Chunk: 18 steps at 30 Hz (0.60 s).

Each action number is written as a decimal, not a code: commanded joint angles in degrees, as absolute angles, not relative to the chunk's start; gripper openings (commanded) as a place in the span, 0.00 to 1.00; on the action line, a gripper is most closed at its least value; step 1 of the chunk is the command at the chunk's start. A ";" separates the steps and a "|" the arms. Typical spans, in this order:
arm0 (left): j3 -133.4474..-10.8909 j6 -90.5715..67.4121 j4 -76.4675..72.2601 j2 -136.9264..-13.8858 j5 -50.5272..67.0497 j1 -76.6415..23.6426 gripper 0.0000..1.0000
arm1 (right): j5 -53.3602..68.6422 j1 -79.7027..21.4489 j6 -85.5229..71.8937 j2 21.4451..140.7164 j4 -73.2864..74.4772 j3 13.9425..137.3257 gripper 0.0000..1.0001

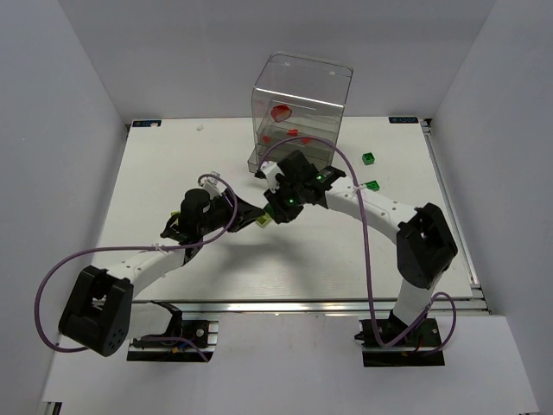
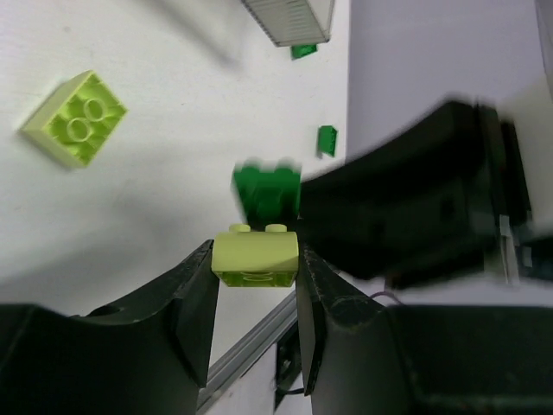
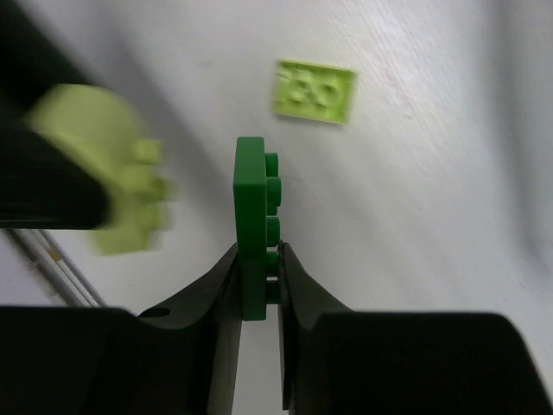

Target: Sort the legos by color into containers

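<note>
Over white table (image 1: 173, 173), clamps yellow-green brick (image 2: 255, 251) in left tool (image 2: 256, 270), pinches dark green brick (image 3: 251, 199) in right tool (image 3: 257, 259) just ahead, loose yellow-green brick (image 3: 314, 90) lying beyond both.

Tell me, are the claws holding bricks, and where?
The left claw pinches a yellow-green brick by its sides. The right claw pinches a dark green brick by one end.

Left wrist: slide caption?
Left jaws shut on a yellow-green brick, a dark green brick just beyond it, a second yellow-green brick lying on the table.
</note>
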<state>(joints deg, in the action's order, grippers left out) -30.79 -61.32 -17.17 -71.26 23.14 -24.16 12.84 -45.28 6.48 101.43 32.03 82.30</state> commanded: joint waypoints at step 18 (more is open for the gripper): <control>-59.01 -50.71 -16.08 -91.49 17.23 -23.20 0.00 | 4.40 -34.89 22.83 87.38 27.34 60.93 0.00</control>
